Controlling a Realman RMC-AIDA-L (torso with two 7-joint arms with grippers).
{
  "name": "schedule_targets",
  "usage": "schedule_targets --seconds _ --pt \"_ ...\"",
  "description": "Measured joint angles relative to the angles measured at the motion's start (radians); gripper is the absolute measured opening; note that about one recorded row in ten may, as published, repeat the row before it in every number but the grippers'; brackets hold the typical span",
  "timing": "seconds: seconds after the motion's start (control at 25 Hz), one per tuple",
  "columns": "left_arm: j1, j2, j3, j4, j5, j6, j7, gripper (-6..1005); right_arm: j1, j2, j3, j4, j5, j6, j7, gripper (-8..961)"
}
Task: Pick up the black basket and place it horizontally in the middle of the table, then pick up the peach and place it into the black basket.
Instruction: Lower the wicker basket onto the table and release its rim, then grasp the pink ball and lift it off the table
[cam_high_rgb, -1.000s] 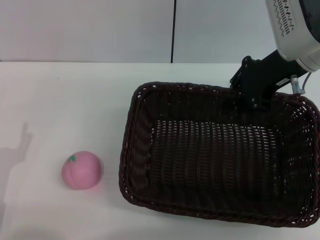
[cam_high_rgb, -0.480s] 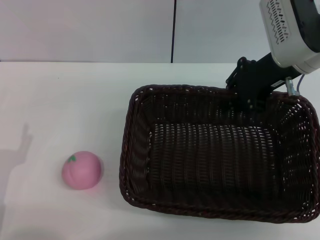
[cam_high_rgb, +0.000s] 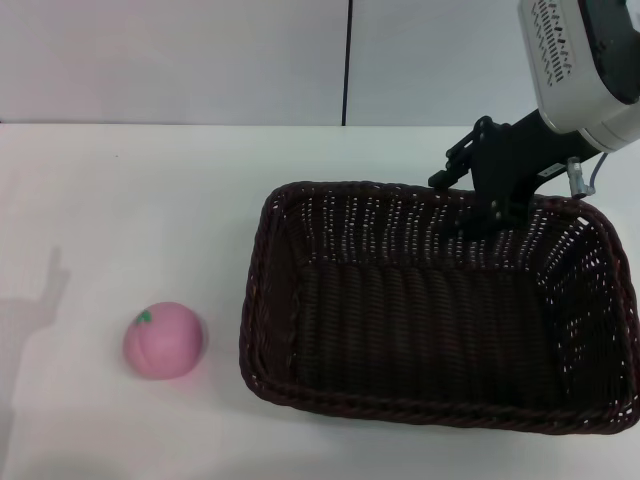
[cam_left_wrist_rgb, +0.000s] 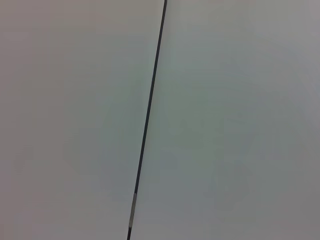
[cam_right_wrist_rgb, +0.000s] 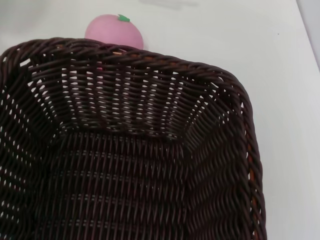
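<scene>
The black basket (cam_high_rgb: 425, 412) lies flat on the white table (cam_high_rgb: 140, 210), at the right half of the head view, long side across. My right gripper (cam_high_rgb: 488, 208) is at the middle of its far rim, fingers spread on either side of the wicker, open. The pink peach (cam_high_rgb: 164, 340) sits on the table to the left of the basket, a short gap from it. In the right wrist view the basket's rim (cam_right_wrist_rgb: 150, 56) fills the picture and the peach (cam_right_wrist_rgb: 114, 31) shows just beyond it. My left gripper is out of view.
A pale wall with a dark vertical seam (cam_high_rgb: 347, 60) stands behind the table. The left wrist view shows only that wall and seam (cam_left_wrist_rgb: 147, 125). Bare tabletop lies left of the basket, around the peach.
The basket's far side has dropped and it has settled flat on the table. My right gripper's fingers have spread apart at the far rim. The peach has not moved.
</scene>
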Motion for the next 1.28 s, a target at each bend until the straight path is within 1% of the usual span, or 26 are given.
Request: schedule_targets --seconds 0.12,0.28,0.32,0.4,0.44,0.48,0.52,0.56,0.6,0.64,0.68,0.72,0.76,0.8,0.84,0.88,0.92,0.96,1.0,1.04,1.08,1.12,1.16,1.2,1.24,1.28 --pt "0.000 0.000 0.005 0.000 0.000 0.000 0.000 843 -0.002 0.000 0.001 -0.001 0.000 0.000 0.001 511" --pt "0.005 0.000 0.010 0.002 0.000 0.003 0.000 843 -0.010 0.002 0.003 -0.028 0.004 -0.007 0.018 590" --pt "0.008 0.003 0.029 0.009 0.000 0.010 0.000 843 -0.028 0.004 0.001 -0.068 0.011 -0.014 0.032 610" --pt "0.008 0.003 0.029 0.009 0.000 0.010 0.000 844 -0.045 0.005 0.000 -0.100 0.027 -0.024 0.041 610" --pt "0.010 0.007 0.105 0.048 0.006 0.029 -0.012 844 -0.083 0.005 0.002 -0.170 0.075 -0.051 0.061 610" --pt "0.010 0.007 0.105 0.048 0.006 0.029 -0.012 844 -0.083 0.005 0.002 -0.170 0.075 -0.051 0.061 610" --pt "0.022 0.011 0.214 0.142 0.019 0.044 -0.093 844 -0.106 0.005 0.004 -0.211 0.113 -0.068 0.074 610" --pt "0.022 0.011 0.214 0.142 0.019 0.044 -0.093 844 -0.134 0.004 0.008 -0.257 0.155 -0.085 0.088 610" --pt "0.037 0.013 0.267 0.209 0.023 0.043 -0.166 844 -0.174 0.005 0.011 -0.310 0.207 -0.096 0.102 611" --pt "0.063 0.015 0.336 0.313 0.026 0.037 -0.282 844 -0.246 0.006 0.012 -0.388 0.295 -0.101 0.121 611" --pt "0.079 0.018 0.362 0.363 0.026 0.032 -0.335 844 -0.246 0.006 0.012 -0.388 0.295 -0.101 0.121 611" --pt "0.094 0.021 0.386 0.411 0.028 0.026 -0.382 844 -0.336 0.006 0.012 -0.456 0.415 -0.097 0.131 611" --pt "0.105 0.024 0.403 0.449 0.031 0.020 -0.416 844 -0.336 0.006 0.012 -0.456 0.415 -0.097 0.131 611" --pt "0.122 0.033 0.418 0.499 0.054 0.007 -0.461 844 -0.377 0.007 0.015 -0.472 0.482 -0.094 0.132 611" --pt "0.131 0.039 0.424 0.527 0.070 -0.002 -0.488 843 -0.455 0.008 0.023 -0.469 0.619 -0.085 0.130 611" --pt "0.140 0.048 0.425 0.565 0.115 -0.017 -0.528 843 -0.455 0.008 0.023 -0.469 0.619 -0.085 0.130 611" --pt "0.144 0.052 0.424 0.582 0.135 -0.026 -0.543 843 -0.533 0.010 0.027 -0.411 0.787 -0.063 0.097 611" --pt "0.146 0.058 0.422 0.606 0.177 -0.045 -0.567 843 -0.533 0.010 0.027 -0.411 0.787 -0.063 0.097 611" --pt "0.148 0.062 0.421 0.620 0.200 -0.057 -0.580 843 -0.564 0.010 0.027 -0.371 0.862 -0.054 0.065 611" --pt "0.149 0.064 0.420 0.649 0.252 -0.095 -0.590 843 -0.626 0.011 0.027 -0.252 1.026 -0.038 -0.034 611" --pt "0.149 0.064 0.420 0.649 0.252 -0.095 -0.590 843 -0.626 0.011 0.027 -0.252 1.026 -0.038 -0.034 611" --pt "0.149 0.063 0.420 0.659 0.270 -0.109 -0.589 843 -0.671 0.010 0.029 -0.091 1.200 -0.044 -0.150 611" --pt "0.148 0.061 0.420 0.669 0.289 -0.125 -0.586 843 -0.687 0.008 0.033 0.001 1.284 -0.055 -0.219 611" --pt "0.148 0.061 0.420 0.669 0.289 -0.125 -0.586 843 -0.687 0.008 0.033 0.001 1.284 -0.055 -0.219 611" --pt "0.146 0.058 0.419 0.677 0.312 -0.143 -0.583 843 -0.698 0.006 0.064 0.201 1.428 -0.096 -0.353 611" --pt "0.146 0.058 0.419 0.677 0.312 -0.143 -0.583 844 -0.698 0.006 0.064 0.201 1.428 -0.096 -0.353 611"
